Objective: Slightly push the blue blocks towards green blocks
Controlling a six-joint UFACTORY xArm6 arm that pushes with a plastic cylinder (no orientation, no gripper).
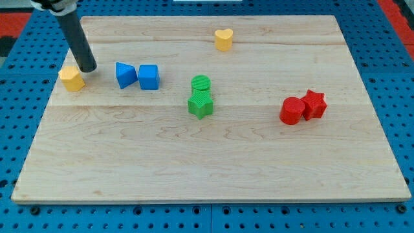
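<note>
Two blue blocks sit side by side at the upper left of the board: a blue wedge-like block (125, 74) and a blue cube (149, 77) touching it on the right. Two green blocks sit near the middle: a green round block (201, 83) and, just below and touching it, a green star-like block (200, 103). My tip (88, 68) rests on the board left of the blue wedge, a short gap away, next to a yellow block (72, 77).
A yellow heart block (224, 39) lies near the view's top centre. A red round block (292, 110) and a red star block (314, 103) touch at the right. The wooden board (213, 175) lies on a blue pegboard.
</note>
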